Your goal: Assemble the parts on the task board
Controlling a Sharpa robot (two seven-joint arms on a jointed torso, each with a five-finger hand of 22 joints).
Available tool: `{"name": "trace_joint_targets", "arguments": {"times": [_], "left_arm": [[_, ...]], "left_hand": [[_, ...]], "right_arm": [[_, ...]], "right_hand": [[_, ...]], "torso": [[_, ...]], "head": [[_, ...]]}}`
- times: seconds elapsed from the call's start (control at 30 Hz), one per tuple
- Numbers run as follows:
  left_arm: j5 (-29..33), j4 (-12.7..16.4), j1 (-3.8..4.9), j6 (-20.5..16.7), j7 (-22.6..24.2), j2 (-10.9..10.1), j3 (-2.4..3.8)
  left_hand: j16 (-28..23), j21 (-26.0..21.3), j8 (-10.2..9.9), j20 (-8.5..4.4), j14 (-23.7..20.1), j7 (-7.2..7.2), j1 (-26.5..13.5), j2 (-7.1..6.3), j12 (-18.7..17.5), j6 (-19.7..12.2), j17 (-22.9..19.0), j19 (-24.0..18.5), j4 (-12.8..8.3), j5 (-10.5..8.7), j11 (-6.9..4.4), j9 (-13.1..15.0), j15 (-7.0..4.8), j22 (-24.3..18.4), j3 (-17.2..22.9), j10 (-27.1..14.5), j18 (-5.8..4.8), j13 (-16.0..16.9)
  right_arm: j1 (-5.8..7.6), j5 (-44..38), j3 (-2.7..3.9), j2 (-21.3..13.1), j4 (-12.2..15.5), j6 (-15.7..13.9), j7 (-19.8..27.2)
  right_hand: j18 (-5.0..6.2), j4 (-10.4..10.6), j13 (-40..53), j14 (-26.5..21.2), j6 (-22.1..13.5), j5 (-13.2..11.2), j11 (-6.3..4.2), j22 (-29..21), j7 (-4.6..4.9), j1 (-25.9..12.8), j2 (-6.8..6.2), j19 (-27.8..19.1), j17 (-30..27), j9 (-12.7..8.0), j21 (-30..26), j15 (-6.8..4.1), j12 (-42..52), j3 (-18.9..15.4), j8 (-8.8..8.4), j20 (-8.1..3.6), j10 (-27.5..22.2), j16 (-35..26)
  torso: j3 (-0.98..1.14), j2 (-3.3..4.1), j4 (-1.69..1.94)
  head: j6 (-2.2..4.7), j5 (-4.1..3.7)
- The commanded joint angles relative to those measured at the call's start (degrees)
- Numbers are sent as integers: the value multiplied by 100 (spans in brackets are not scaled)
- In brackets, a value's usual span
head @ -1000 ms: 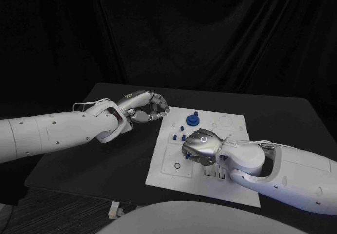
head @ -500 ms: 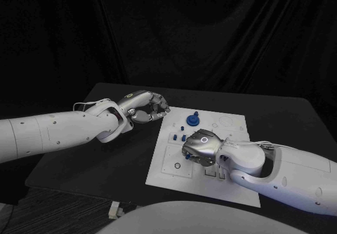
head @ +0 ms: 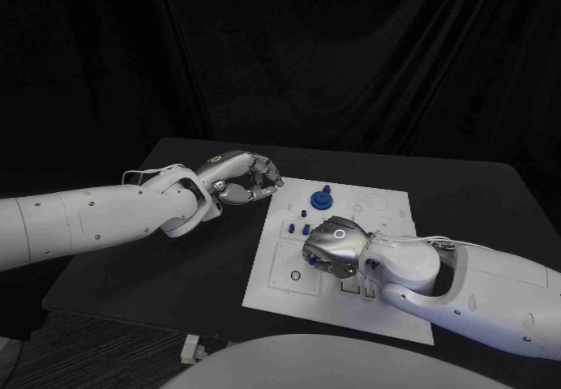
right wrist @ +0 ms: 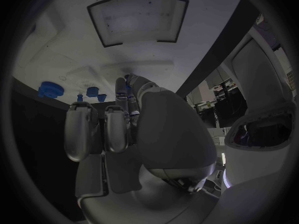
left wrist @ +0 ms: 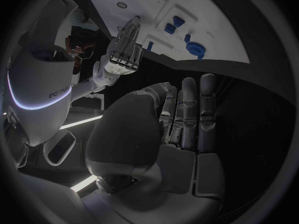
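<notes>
The white task board [head: 391,312] lies in the middle of the black table. My right hand [head: 336,245] hangs over the board's middle with its fingers pointing down at the plate. It pinches a small blue peg [left wrist: 149,46] at its fingertips. A round blue part with a post [head: 320,198] stands at the board's far side, and small blue pieces [head: 301,215] stand nearer, just in front of it. My left hand [head: 240,180] hovers off the board's far left corner with its fingers curled in and nothing in them.
A rectangular recess [right wrist: 137,20] is sunk into the board beyond my right hand's fingers [right wrist: 102,127]. Bare black table [head: 175,267] stretches to the left of the board under my left arm.
My right hand has barely moved, and the blue peg under its fingers still shows. The left hand has stayed where it was.
</notes>
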Motion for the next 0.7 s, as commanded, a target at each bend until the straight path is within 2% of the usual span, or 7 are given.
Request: {"name": "trace_joint_targets", "arguments": {"times": [0.03,0.27,0.43,0.47,0.53,0.57,0.7], "left_arm": [[18,5,-10,38,31,10,6],[18,1,-12,41,29,9,6],[18,-3,-13,39,30,11,6],[18,-3,-14,39,31,11,6],[18,-3,-14,41,31,11,6],[18,-4,-15,41,31,11,6],[18,-5,-16,42,30,9,6]], "left_hand": [[-20,8,13,18,7,5,51,17,-28,2,-5,-41,-19,-4,-3,10,34,235,-24,40,27,-9],[-20,17,13,18,7,5,50,20,-28,2,-5,-38,-18,-4,-3,10,34,237,-24,41,26,-10],[-20,17,13,18,7,5,50,20,-28,2,-5,-38,-18,-4,-3,10,34,237,-24,41,26,-10],[-20,17,13,18,7,5,50,20,-28,2,-5,-38,-18,-4,-3,10,34,237,-24,41,26,-10],[-20,17,13,18,7,5,50,20,-28,2,-5,-38,-18,-4,-3,10,34,237,-24,41,26,-10],[-20,17,13,18,7,5,50,20,-28,2,-5,-38,-18,-4,-3,10,34,237,-24,41,26,-10],[-20,17,13,18,7,5,50,20,-28,2,-5,-38,-18,-4,-3,10,34,237,-24,41,26,-10]], "right_arm": [[-19,-57,0,5,1,11,0],[-21,-57,0,12,-14,58,-29],[-22,-57,0,17,-20,168,-99],[-22,-57,0,16,-19,190,-116],[-22,-57,0,12,-16,245,-161],[-22,-57,0,8,-14,266,-184],[-22,-57,0,-14,-6,282,-240]], "right_hand": [[-4,-38,0,196,-7,-39,1,1160,-17,-47,-11,35,1,-2,-39,-32,-35,1,-15,-32,-30,-23],[-3,-44,2,193,-34,-50,-2,1159,-20,-62,-21,32,-4,-9,-45,-45,-38,-2,-34,-43,-34,-27],[19,17,-22,152,-456,-289,8,1127,-98,-222,-64,-26,-98,-119,-156,-69,-120,-23,-278,-73,-179,-87],[34,63,-37,121,-743,-405,37,1106,-290,-313,-104,-67,-159,-192,-231,-49,-166,-51,-374,-76,-272,-124],[50,113,-51,87,-969,-523,65,1082,-464,-414,-146,-114,-221,-253,-318,-29,-218,-104,-380,-59,-390,-161],[67,146,-57,53,-1082,-606,86,1059,-529,-486,-173,-160,-277,-286,-401,-8,-253,-161,-369,-44,-491,-194],[88,211,-29,0,-1371,-802,129,1030,-628,-627,-200,-225,-343,-378,-520,20,-265,-367,-365,-3,-692,-226]], "torso": [[-1,0,-2],[0,0,0],[-1,-1,-1],[-1,-2,-1],[0,-1,0],[0,1,-1],[0,2,0]], "head": [[-1,3],[-1,5],[-1,10],[-1,11],[-1,10],[-1,10],[-1,12]]}}
